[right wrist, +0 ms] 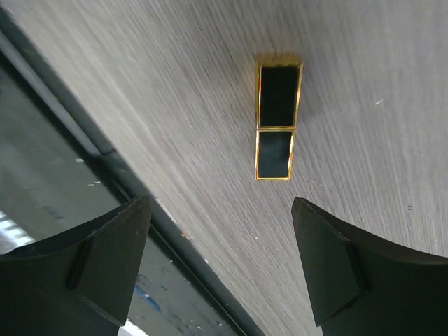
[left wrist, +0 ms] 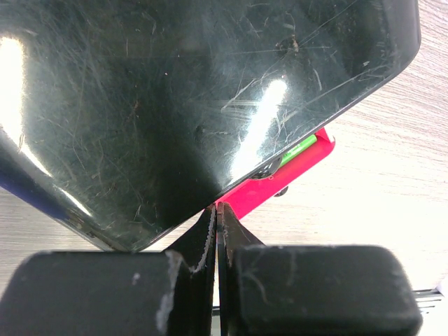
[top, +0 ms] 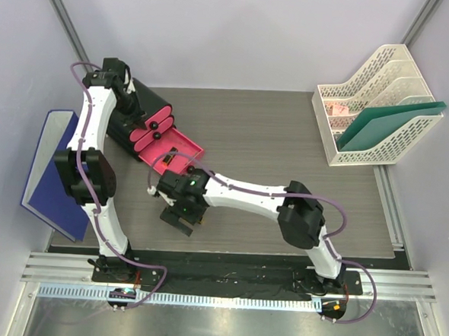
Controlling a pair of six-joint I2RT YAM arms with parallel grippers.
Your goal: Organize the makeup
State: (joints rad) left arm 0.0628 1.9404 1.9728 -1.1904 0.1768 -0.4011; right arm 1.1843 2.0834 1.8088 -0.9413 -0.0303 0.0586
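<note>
Right gripper (right wrist: 220, 210) was open and empty; lipstick (right wrist: 278, 120) lay just ahead, long axis pointing away, crosswise to the jaws' closing; left gripper (left wrist: 215, 217) clenched shut, farther off

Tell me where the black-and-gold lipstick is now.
In the right wrist view, the lipstick lies on the table, just ahead of the open right gripper, near the table's front edge.

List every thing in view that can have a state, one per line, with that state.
Left pincer: shut, at the black box's edge.
Right pincer: open, holding nothing, above the lipstick.
Lipstick: capped, lying flat, not held.
Black box: one drawer open.
Pink drawer: pulled out.
Other pink drawers: shut.
Green tube: lying in the pulled-out drawer.
</note>
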